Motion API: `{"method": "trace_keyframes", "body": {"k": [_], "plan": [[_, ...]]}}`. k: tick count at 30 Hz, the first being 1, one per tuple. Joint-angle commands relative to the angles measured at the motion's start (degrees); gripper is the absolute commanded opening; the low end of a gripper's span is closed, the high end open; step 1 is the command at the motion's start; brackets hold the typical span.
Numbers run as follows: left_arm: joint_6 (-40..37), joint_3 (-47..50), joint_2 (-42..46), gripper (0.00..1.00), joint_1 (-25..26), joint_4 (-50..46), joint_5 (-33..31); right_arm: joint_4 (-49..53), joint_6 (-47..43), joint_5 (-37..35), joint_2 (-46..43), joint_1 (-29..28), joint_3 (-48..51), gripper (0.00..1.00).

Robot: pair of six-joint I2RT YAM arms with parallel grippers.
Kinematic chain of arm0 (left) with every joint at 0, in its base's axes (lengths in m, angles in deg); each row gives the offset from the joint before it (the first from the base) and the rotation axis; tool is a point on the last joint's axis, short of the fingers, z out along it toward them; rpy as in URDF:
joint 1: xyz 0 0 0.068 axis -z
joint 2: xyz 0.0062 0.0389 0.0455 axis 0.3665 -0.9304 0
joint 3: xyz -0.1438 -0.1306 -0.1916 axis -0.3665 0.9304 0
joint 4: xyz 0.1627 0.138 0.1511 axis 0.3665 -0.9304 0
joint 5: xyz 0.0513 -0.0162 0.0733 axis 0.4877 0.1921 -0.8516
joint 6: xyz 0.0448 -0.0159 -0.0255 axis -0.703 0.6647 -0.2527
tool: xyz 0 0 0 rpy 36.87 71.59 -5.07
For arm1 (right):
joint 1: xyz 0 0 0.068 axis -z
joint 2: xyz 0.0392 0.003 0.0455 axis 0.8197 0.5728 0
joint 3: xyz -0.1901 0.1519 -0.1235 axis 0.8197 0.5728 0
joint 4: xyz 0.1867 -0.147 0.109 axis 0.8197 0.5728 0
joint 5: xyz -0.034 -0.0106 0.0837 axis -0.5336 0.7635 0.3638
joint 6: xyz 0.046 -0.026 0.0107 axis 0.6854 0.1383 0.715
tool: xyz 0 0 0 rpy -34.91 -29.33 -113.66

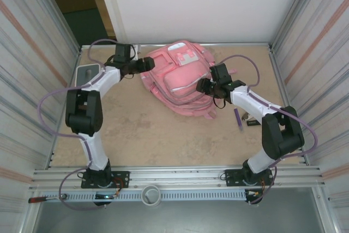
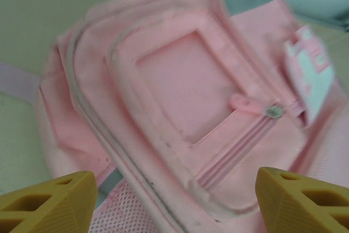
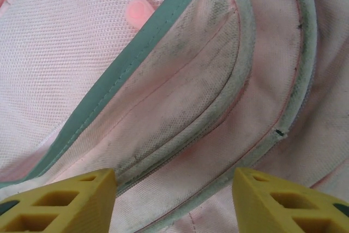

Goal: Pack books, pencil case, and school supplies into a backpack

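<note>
The pink backpack point(image 1: 180, 77) lies flat at the back middle of the table, pockets up. My left gripper point(image 1: 143, 65) is at its left edge. In the left wrist view the left gripper point(image 2: 177, 205) is open, its yellow fingertips wide apart over the backpack's point(image 2: 180, 91) front pocket and mesh side. My right gripper point(image 1: 204, 87) is against the bag's right side. It point(image 3: 174, 203) is open above a grubby piped seam of the backpack point(image 3: 180, 80). A purplish pen point(image 1: 238, 118) and a short black piece point(image 1: 252, 123), the school supplies, lie on the table right of the bag. The books and the pencil case are out of view.
A white box with a grey top point(image 1: 87, 72) stands at the left wall behind the left arm. Striped walls close in both sides. A pink zipper pull point(image 2: 245, 105) lies on the front pocket. Bare tabletop point(image 1: 163, 135) stretches in front of the bag.
</note>
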Motion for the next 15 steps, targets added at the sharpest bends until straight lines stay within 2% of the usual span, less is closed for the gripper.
{"method": "trace_keyframes", "body": {"k": [1,7,10,15], "plan": [[2.6,-2.4,-2.5,0.75,0.5,-2.9,0.1,0.3,-0.7,-2.9,0.3,1.1,1.4,0.52],[4.0,-5.8,-8.0,0.63,0.5,-2.4,7.1,1.4,-3.3,-4.1,2.9,3.5,0.7,0.45],[3.9,-5.5,-8.7,0.55,1.0,-2.1,8.2,2.1,-4.8,-4.5,4.7,4.9,-0.6,0.42],[4.1,-0.4,-7.6,0.32,1.5,0.9,9.4,2.7,-6.8,-5.0,8.9,6.2,-4.6,0.39]]}}
